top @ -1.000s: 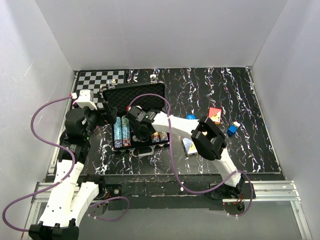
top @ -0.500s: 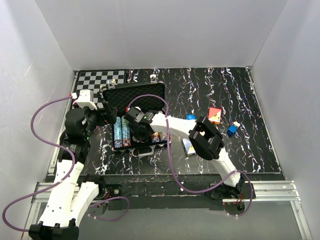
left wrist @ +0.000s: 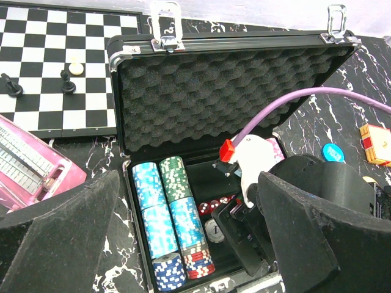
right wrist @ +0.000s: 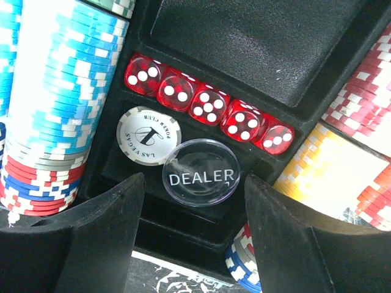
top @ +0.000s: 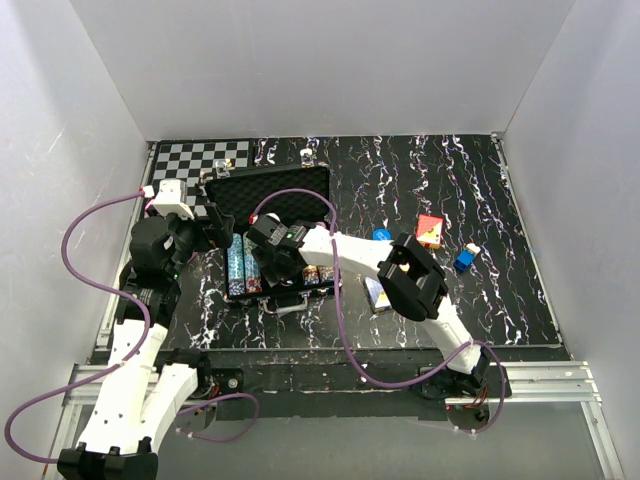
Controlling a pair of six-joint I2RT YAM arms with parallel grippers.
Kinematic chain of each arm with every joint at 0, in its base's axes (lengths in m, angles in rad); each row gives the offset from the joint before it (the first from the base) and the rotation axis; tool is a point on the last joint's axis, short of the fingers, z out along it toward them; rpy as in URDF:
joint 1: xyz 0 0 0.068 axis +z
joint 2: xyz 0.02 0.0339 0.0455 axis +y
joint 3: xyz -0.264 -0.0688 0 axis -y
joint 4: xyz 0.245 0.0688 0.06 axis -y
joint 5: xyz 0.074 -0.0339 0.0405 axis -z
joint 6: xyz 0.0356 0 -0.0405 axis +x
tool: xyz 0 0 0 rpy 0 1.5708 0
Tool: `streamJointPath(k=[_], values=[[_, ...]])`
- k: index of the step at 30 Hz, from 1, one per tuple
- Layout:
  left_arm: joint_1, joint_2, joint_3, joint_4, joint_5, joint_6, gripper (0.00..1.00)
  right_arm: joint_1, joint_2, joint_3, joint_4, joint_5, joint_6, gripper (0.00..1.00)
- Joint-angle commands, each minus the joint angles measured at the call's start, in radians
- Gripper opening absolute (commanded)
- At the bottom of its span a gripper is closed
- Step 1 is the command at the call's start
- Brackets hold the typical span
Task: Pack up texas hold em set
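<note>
Your right arm has slid a little further left over the briefcase [left wrist: 232,79] than a second ago, and the right gripper [right wrist: 192,207] now stands with its fingers spread. Between them, touching neither, the clear dealer button [right wrist: 200,172] lies in its recess just beside the Las Vegas chip [right wrist: 148,135], below the row of red dice [right wrist: 208,107]. Treat that hand as empty.

Your left gripper [left wrist: 186,201] hangs spread wide at the left end of the case, holding nothing.

The case sits left of centre on the table, lid propped up with foam showing, chip rows [left wrist: 153,207] filling its left side. A red card deck [top: 430,230], a blue card deck [top: 378,290] and a small blue round button [top: 382,235] lie outside it to the right, so the packing looks only partly done.

Expect the decks to be light, stiff boxes: pinch each across its long edges. The buttons look thin and slick, so take them by the rim rather than the flat faces. The loaded case will likely be heavy and rigid; push the lid down by its latched edge and do not try to lift the case by it.
</note>
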Motion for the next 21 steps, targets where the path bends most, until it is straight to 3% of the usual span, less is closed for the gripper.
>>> streamJointPath(k=[1, 13, 21], values=[[-0.004, -0.004, 0.001, -0.016, -0.011, 0.000, 0.98, -0.011, -0.093, -0.007, -0.015, 0.054, 0.000, 0.74], [-0.010, -0.008, -0.002, -0.030, -0.034, -0.017, 0.98, -0.011, -0.292, -0.125, 0.125, 0.021, -0.038, 0.76], [-0.056, -0.070, -0.034, -0.139, -0.060, -0.184, 0.94, -0.091, -0.510, -0.341, 0.198, 0.005, 0.017, 0.76]])
